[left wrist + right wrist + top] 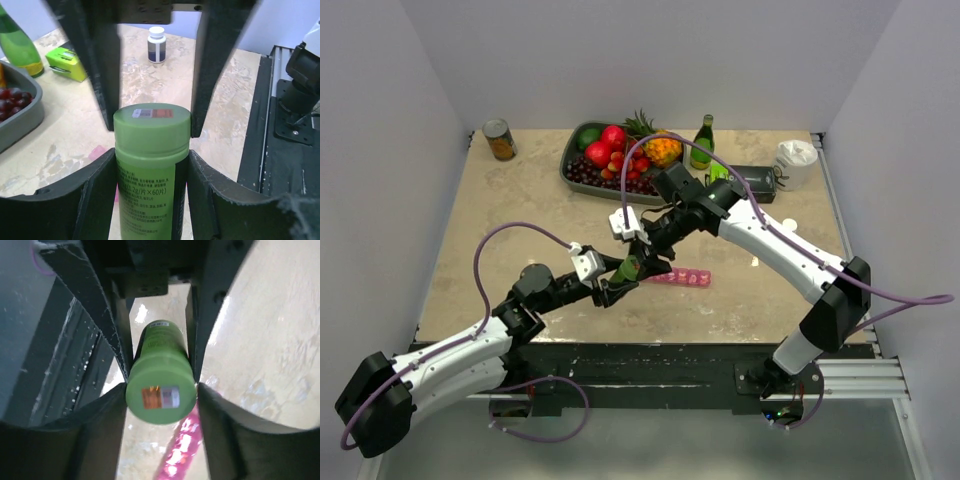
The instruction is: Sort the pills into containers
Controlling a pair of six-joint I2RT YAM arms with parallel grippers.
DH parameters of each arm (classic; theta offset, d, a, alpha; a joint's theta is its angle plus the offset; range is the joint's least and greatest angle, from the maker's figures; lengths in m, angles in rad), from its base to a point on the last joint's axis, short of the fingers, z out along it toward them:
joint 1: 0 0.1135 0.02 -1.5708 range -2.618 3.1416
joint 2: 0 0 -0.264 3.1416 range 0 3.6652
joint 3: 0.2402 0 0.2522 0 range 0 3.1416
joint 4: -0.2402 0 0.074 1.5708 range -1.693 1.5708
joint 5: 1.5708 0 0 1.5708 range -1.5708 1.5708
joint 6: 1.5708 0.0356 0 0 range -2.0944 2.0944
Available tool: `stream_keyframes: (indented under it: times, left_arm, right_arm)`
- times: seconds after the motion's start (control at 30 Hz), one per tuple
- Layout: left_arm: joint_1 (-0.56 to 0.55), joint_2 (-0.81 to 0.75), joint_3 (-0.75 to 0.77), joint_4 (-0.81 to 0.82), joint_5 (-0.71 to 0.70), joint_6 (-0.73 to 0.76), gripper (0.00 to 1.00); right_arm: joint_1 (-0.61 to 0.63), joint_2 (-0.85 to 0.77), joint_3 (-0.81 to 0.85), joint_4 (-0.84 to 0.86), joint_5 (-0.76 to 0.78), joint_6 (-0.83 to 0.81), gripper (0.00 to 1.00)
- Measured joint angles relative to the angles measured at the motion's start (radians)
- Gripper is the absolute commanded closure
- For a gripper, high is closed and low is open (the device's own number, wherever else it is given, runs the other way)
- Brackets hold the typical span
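A green pill bottle (630, 268) with a green cap (160, 392) is held in the air between both grippers. My left gripper (618, 284) is shut on the bottle's body (147, 195). My right gripper (642, 255) comes from the opposite side, and its fingers (107, 75) are opening around the cap. The pink pill organizer (685, 277) lies on the table just right of and beneath the bottle. Parts of it show in the left wrist view (97, 151) and the right wrist view (182, 450). No loose pills are visible.
A grey fruit tray (572, 172) stands at the back centre, with a green glass bottle (701, 143) and a black box (755, 183) to its right. A can (500, 139) is at the back left. A small white bottle (156, 45) and a green box (67, 64) stand beyond.
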Motion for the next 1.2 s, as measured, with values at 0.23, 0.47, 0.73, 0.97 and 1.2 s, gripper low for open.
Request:
stream_keyframes:
  times: [0.23, 0.47, 0.73, 0.97, 1.2]
  left_arm:
    - [-0.009, 0.003, 0.003, -0.033, 0.060, 0.021, 1.00]
    - [-0.009, 0.003, 0.004, -0.053, 0.060, 0.022, 1.00]
    - [-0.009, 0.004, 0.004, -0.053, 0.039, 0.021, 1.00]
    - [-0.009, 0.004, 0.004, -0.053, 0.026, 0.021, 1.00]
    - [-0.009, 0.003, 0.004, -0.053, -0.019, 0.021, 1.00]
  right_arm:
    - [0.020, -0.013, 0.001, 0.048, 0.004, 0.017, 0.01]
    - [-0.024, -0.177, -0.121, 0.286, 0.103, 0.545, 0.01]
    - [-0.030, -0.196, -0.251, 0.417, 0.202, 0.955, 0.01]
    - [-0.024, -0.184, -0.294, 0.446, 0.229, 1.021, 0.07]
    - [-0.002, -0.184, -0.324, 0.447, 0.239, 1.019, 0.25]
